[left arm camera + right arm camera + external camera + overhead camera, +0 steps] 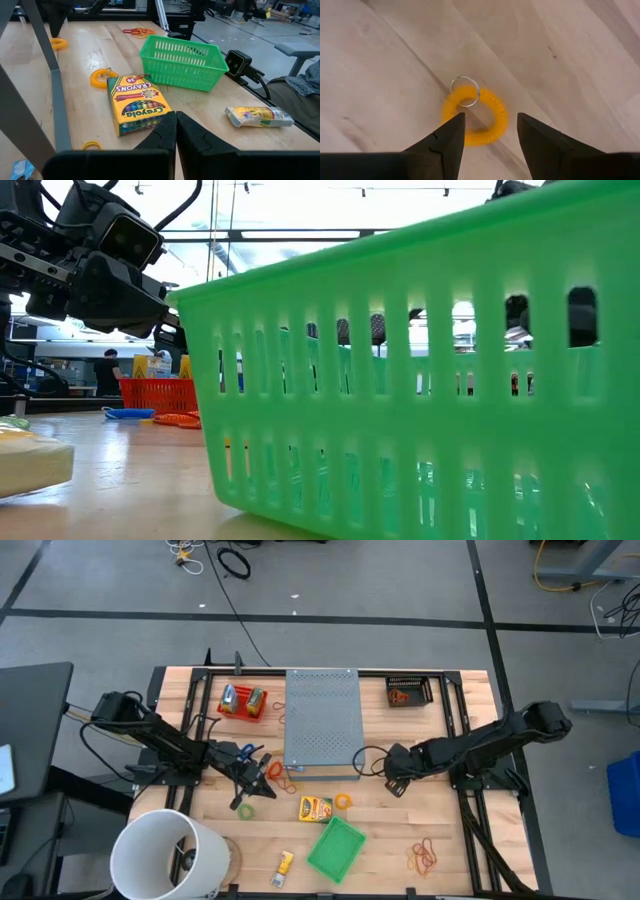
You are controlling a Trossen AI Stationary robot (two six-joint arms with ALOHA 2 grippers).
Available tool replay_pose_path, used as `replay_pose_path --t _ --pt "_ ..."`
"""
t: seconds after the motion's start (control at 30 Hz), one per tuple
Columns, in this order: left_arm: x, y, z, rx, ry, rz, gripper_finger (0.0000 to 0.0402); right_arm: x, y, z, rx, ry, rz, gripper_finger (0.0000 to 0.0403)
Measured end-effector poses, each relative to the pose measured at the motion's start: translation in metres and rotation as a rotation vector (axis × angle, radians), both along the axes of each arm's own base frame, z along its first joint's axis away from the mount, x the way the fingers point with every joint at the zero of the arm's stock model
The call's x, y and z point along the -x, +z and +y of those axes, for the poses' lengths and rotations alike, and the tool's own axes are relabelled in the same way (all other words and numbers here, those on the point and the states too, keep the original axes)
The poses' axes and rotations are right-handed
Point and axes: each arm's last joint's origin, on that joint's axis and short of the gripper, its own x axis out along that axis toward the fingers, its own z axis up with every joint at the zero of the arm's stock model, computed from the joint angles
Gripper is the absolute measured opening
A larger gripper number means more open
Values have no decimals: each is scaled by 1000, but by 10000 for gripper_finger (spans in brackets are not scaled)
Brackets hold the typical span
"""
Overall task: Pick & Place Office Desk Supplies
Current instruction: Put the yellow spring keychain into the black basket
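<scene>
Green basket (420, 380) on pale wooden tabletop (400, 840), grey taped floor (400, 590) beyond.

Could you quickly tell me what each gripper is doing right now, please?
Left gripper: shut, holding nothing.
Right gripper: open above the yellow coiled plastic ring, holding nothing.

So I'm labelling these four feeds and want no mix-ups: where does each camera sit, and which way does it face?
High view: overhead, looking straight down on the table; both arms show, the left gripper and the right gripper.
Low view: at tabletop height, looking level into the green basket; an arm hangs upper left.
Left wrist view: looks past shut fingers at the crayon box.
Right wrist view: looks down between open fingers at a yellow coil ring.
The high, low and left wrist views share the basket.
</scene>
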Motion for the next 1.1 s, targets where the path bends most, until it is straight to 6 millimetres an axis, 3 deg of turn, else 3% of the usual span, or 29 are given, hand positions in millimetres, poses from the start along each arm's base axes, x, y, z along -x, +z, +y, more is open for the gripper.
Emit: replay_pose_path --t 0.3,0.47,0.6,0.73,1.1 --pt "0 0 0 -1 0 -1 8 -8 -25 1 28 34 116 182" --pt "0 0 0 -1 1 -1 8 -12 -31 4 32 42 150 123" --pt "0 0 0 -2 3 -1 8 -15 -28 8 50 74 140 23" --pt "0 0 0 -2 3 -1 8 -20 -22 12 93 78 125 13" --pt "0 0 0 -1 3 0 8 -27 8 -3 435 7 170 2"
